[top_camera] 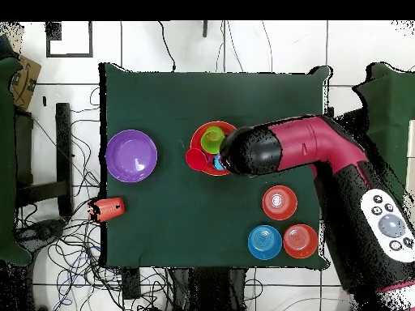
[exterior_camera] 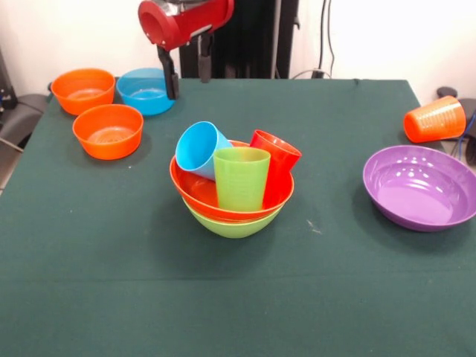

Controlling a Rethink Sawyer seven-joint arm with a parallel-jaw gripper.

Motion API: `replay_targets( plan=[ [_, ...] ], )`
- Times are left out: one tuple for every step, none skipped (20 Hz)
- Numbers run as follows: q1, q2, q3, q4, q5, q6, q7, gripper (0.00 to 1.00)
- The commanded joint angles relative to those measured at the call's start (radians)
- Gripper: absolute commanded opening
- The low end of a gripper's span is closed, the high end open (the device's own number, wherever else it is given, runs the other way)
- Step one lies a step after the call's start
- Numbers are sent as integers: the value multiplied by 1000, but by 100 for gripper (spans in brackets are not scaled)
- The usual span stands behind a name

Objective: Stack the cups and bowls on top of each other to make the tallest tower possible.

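Note:
The tower stands mid-table: a large lime green bowl [exterior_camera: 232,225] with a large orange-red bowl [exterior_camera: 201,195] nested in it. Inside are three cups: a light blue cup [exterior_camera: 199,149] leaning left, a lime green cup [exterior_camera: 241,178] upright and a red cup [exterior_camera: 278,165] leaning right. My gripper [exterior_camera: 186,78] hangs high above the tower's left side, open and empty. In the overhead view my arm [top_camera: 280,150] covers part of the tower [top_camera: 209,142]. The orange cup [exterior_camera: 434,119] lies on its side at the right edge. The purple bowl [exterior_camera: 420,186] sits at the right.
Two small orange bowls [exterior_camera: 83,89] [exterior_camera: 108,131] and a small blue bowl [exterior_camera: 145,91] sit at the far left corner. The overhead view shows the purple bowl [top_camera: 131,155], the orange cup [top_camera: 107,209] at the table's edge, and the small bowls [top_camera: 280,202] [top_camera: 265,242] [top_camera: 301,241].

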Motion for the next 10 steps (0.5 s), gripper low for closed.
replay_targets(
  plan=[
    [41,89,-60,-67,-187,214,-424,100],
    [39,95,-57,-75,-193,222,-433,100],
    [41,102,-55,-81,-199,229,-437,100],
    [41,106,-52,-89,-210,242,-446,100],
    [44,110,-55,-96,-223,257,-452,100],
    [50,113,-59,-110,-239,281,-464,100],
    [57,113,-63,-120,-256,302,-474,100],
    [62,117,-64,-130,-267,317,-478,100],
    [71,118,-69,-142,-281,337,-483,100],
    [79,118,-71,-149,-290,352,-483,100]
  ],
)
